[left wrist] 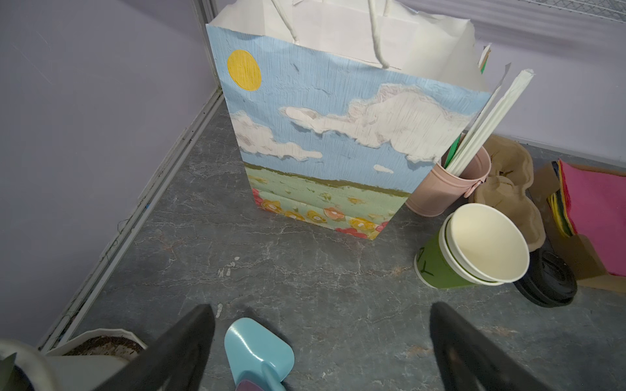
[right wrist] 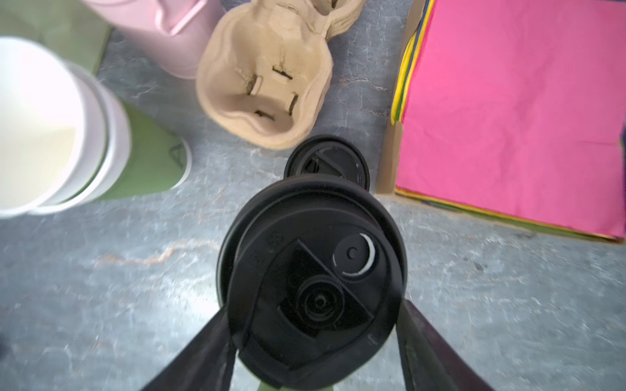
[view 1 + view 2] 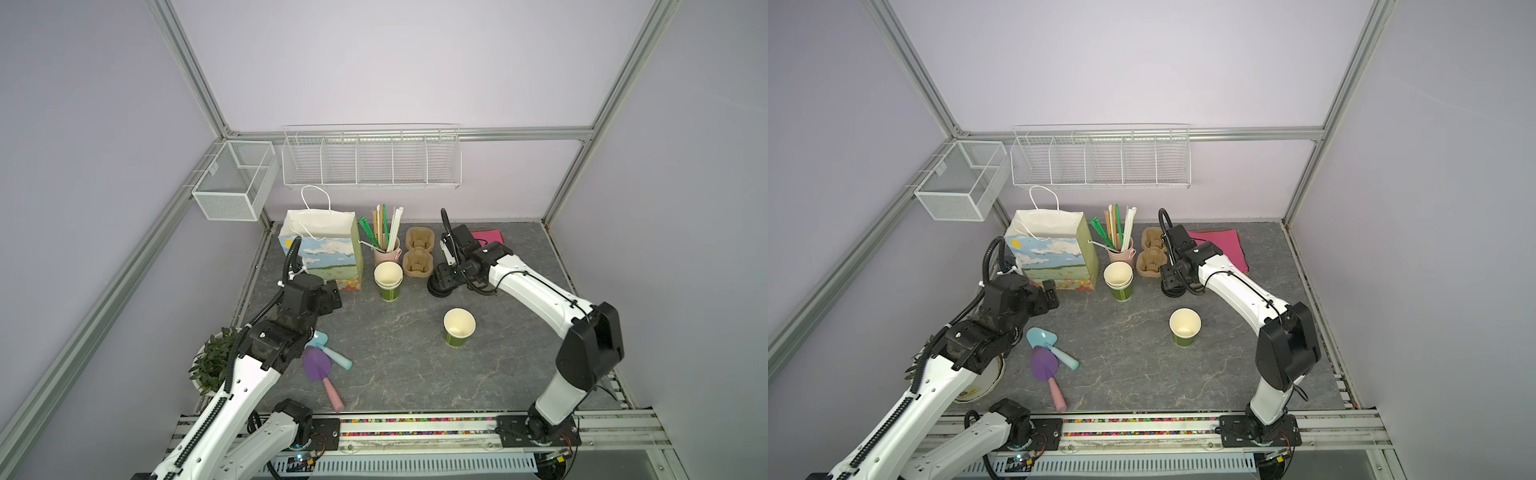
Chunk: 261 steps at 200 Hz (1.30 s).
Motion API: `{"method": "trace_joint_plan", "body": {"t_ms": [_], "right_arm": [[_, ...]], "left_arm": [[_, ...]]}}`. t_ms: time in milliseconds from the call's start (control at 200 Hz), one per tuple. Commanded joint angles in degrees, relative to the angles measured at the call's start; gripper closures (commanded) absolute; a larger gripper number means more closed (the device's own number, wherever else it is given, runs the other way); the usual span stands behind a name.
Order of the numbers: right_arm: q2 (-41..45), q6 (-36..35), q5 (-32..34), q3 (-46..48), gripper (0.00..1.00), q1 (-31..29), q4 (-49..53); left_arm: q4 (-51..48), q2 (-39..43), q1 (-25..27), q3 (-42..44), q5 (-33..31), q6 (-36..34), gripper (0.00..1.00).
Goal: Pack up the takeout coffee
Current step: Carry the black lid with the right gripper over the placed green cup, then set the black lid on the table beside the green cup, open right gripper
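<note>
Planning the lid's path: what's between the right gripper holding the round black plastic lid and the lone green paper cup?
Both top views show only bare grey marbled tabletop between the right gripper, its black plastic lid and the green paper cup.

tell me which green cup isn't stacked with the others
The lone green cup, upright and lidless out in the open; the other cups sit nested in a stack beside the paper bag.

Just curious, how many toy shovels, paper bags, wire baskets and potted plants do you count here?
Toy shovels: 2 (blue shovel, purple shovel)
Paper bag: 1
Wire baskets: 2 (mesh basket, divided rack)
Potted plant: 1
Total: 6
</note>
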State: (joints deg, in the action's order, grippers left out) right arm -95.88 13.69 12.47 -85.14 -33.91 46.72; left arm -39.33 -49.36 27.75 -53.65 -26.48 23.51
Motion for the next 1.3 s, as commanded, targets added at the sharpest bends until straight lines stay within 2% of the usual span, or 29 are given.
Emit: {"method": "trace_joint_plan", "body": {"t_ms": [0,340,535,840,990,1115,1299], "right_arm": [[5.01,0.73,1.69,4.64,0.29,-1.16,4.44],[16.88,3.83,-1.79,15.02,0.29,-4.57,9.72],[17.04,4.75,-2.59,17.03,0.30,-6.95,9.63],[14.56,6.21,0.94,17.70,0.30,-9.84,9.09],[15.29,6.24,1.59,17.38,0.30,-10.18,9.26],[22.64,5.91,8.66,17.07,0.27,-9.90,10.19],[25.69,7.58,3.18,20.02,0.27,-5.84,9.57]], "left_arm": [[-0.75,0.19,-0.33,0.12,0.72,0.00,0.01],[-0.75,0.05,-0.30,-0.05,1.60,0.07,0.01],[-0.84,0.10,-0.33,-0.01,1.56,0.05,0.01],[-0.94,0.06,-0.33,0.12,1.35,0.05,0.01],[-1.08,-0.01,-0.33,0.12,1.22,0.00,0.01],[-0.88,0.24,-0.33,0.26,1.02,0.00,0.01],[-1.10,-0.62,-0.33,-0.28,1.69,0.07,0.01]]}}
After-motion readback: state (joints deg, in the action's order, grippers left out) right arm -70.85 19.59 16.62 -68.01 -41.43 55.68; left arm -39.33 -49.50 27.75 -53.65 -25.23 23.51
